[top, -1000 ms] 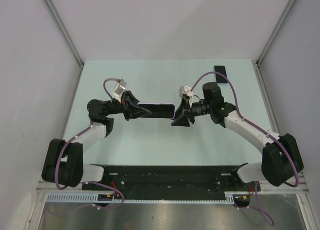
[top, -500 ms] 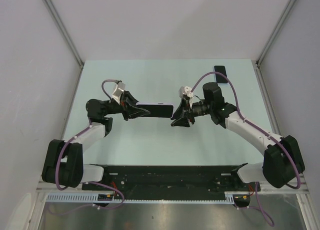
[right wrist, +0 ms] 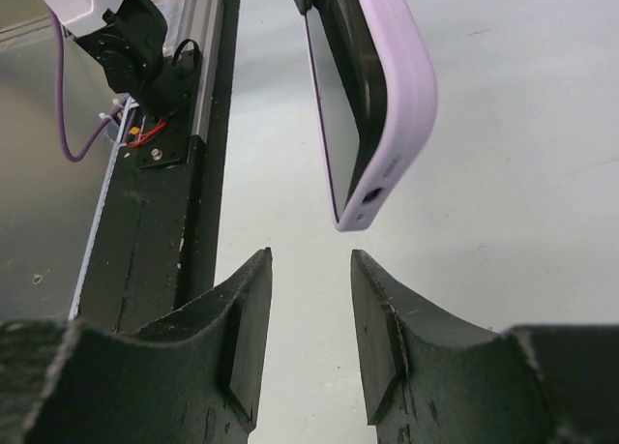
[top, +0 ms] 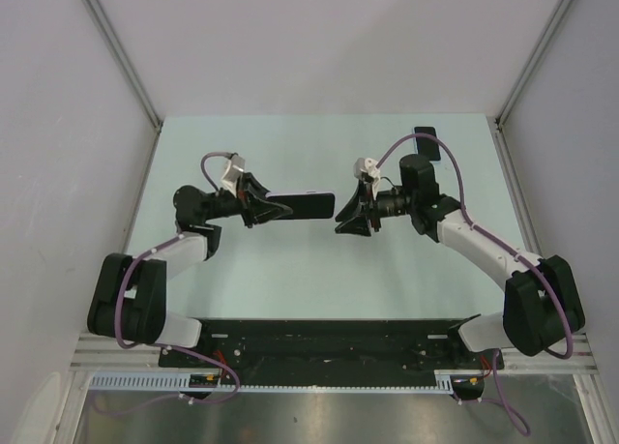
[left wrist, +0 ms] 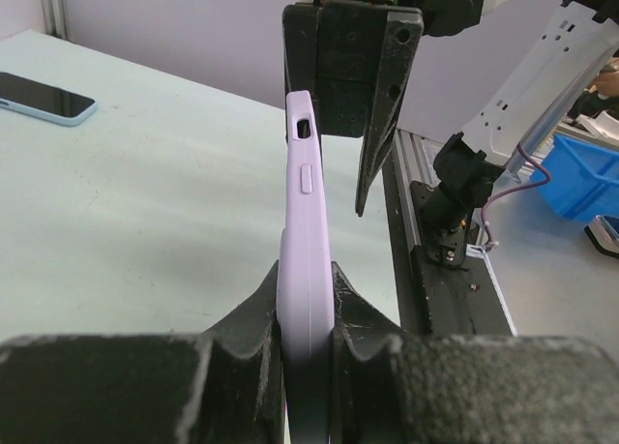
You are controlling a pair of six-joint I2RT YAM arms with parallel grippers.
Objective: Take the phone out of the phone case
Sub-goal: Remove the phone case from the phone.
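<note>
My right pincer [right wrist: 309, 280] stands spread and empty, just short of the free end of the phone case [right wrist: 398, 86]. The case, phone [right wrist: 338, 115] inside, hangs above the bench's [top: 290, 154] middle. Its long axis runs leftward to my left pincer [left wrist: 306, 299], which pinches the other end.

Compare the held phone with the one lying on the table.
The held phone wears a lilac case; the table phone has a pale blue one. The held phone stands on edge, clamped in the left gripper; the table phone lies flat, untouched. Both show dark screens.
</note>
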